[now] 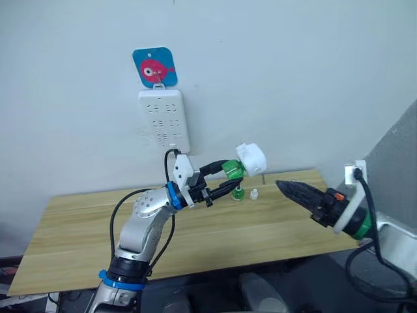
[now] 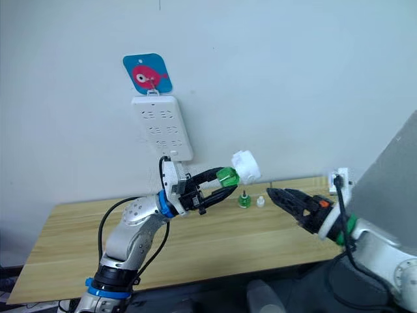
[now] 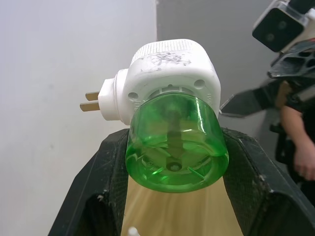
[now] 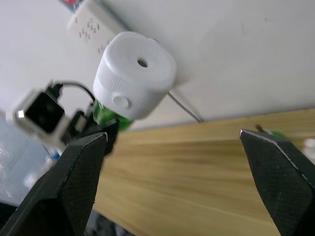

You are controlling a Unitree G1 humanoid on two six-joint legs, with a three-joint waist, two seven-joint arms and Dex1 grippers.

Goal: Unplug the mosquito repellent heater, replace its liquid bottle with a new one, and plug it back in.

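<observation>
Gripping the green liquid bottle (image 1: 231, 171) of the mosquito repellent heater (image 1: 251, 158) with left gripper (image 1: 228, 179), held in the air below and right of the power strip (image 1: 164, 120). Right gripper (image 1: 281, 186) spread apart, just right of heater, above the wooden table (image 1: 78, 222).

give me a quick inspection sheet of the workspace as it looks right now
Surface: wooden table against a white wall.
Job's things: mosquito repellent heater unplugged, held in the air with its green liquid bottle attached; prongs bare in the left wrist view. A second green bottle stands on the table.
Clutter: small white cap-like item beside that bottle.
Grippers: left gripper shut on the attached bottle; right gripper open, aimed at the heater.
Cables: black cables along both arms.
Surroundings: white power strip on the wall under a blue fish hook; a person at the edge of the left wrist view.
</observation>
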